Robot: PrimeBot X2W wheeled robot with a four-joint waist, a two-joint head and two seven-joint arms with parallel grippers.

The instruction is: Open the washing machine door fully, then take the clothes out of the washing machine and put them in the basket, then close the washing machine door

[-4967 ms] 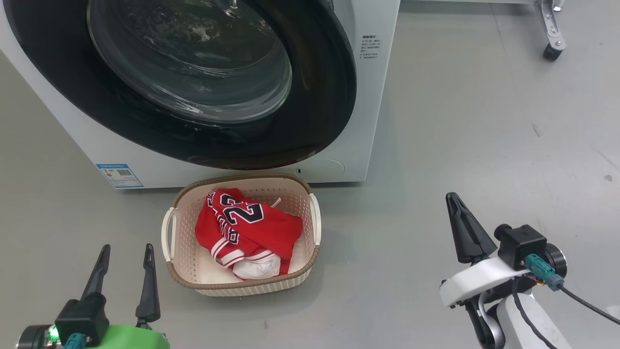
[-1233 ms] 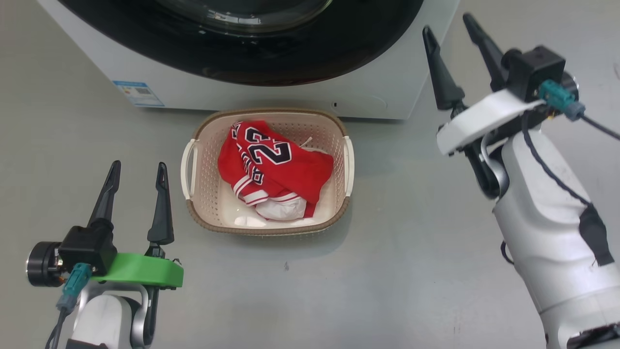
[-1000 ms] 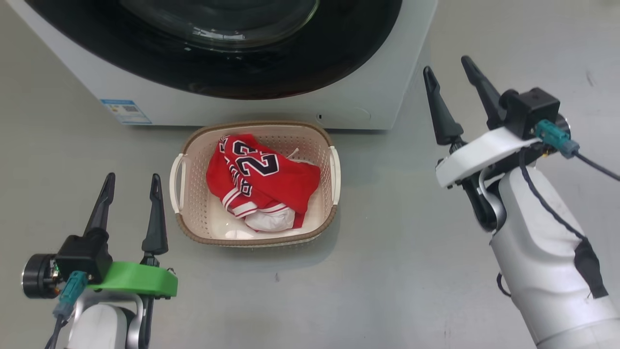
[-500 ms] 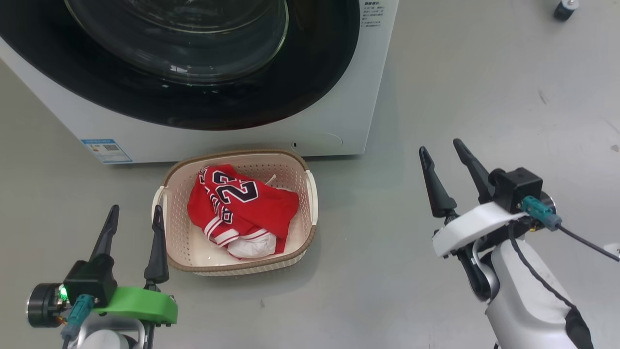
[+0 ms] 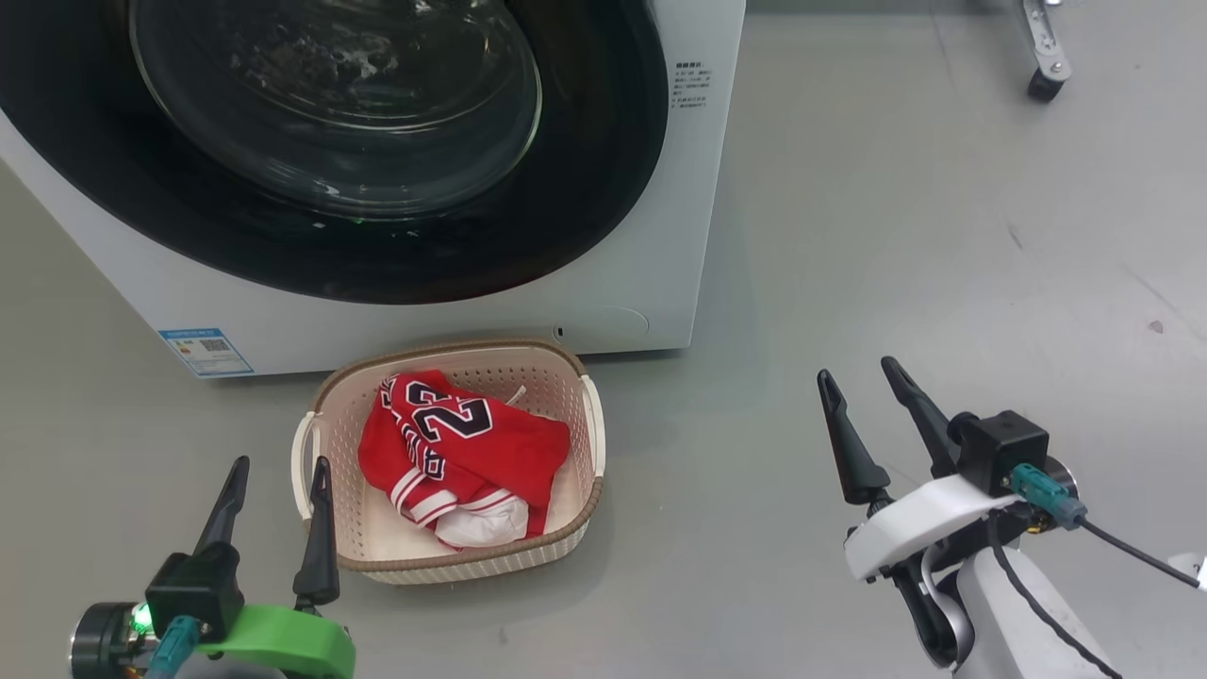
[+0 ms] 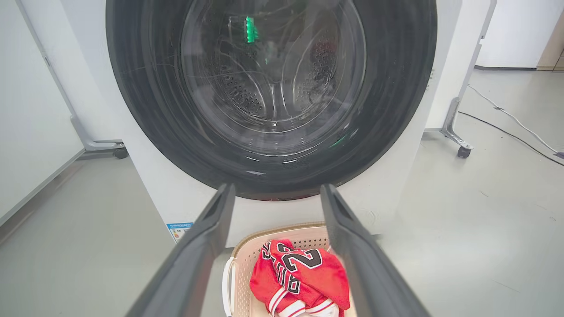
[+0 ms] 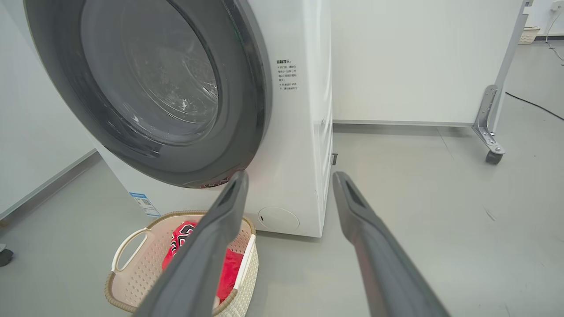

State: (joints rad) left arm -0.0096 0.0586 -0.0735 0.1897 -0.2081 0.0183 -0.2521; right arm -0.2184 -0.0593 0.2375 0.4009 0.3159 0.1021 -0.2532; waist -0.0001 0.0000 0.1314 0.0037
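The washing machine (image 5: pixel 660 283) stands ahead with the washing machine door (image 5: pixel 585 226) lying flush against its front, black rim around the glass bowl. On the floor before it sits the basket (image 5: pixel 589 443), holding the clothes (image 5: pixel 471 438), a red number 23 jersey on top. My left gripper (image 5: pixel 281 464) is open, just left of the basket. My right gripper (image 5: pixel 856 370) is open over bare floor, well right of it. The left wrist view looks between my left gripper (image 6: pixel 277 189) at the door (image 6: pixel 396 110), basket (image 6: pixel 282 230) and clothes (image 6: pixel 304 273). My right gripper (image 7: pixel 291 176) frames the machine's right corner (image 7: pixel 304 132).
Grey floor (image 5: pixel 896 236) lies open to the right of the machine. A wheeled metal frame leg (image 5: pixel 1037 80) stands at the far right, caster (image 7: pixel 492 156) on the floor. White panels stand behind the machine, and a cable (image 6: pixel 506 116) runs along the floor.
The head camera has tilted up, showing more of the door. My right arm has drawn back from beside the machine's corner towards me. My left gripper stayed open, my right gripper has opened; clothes unmoved.
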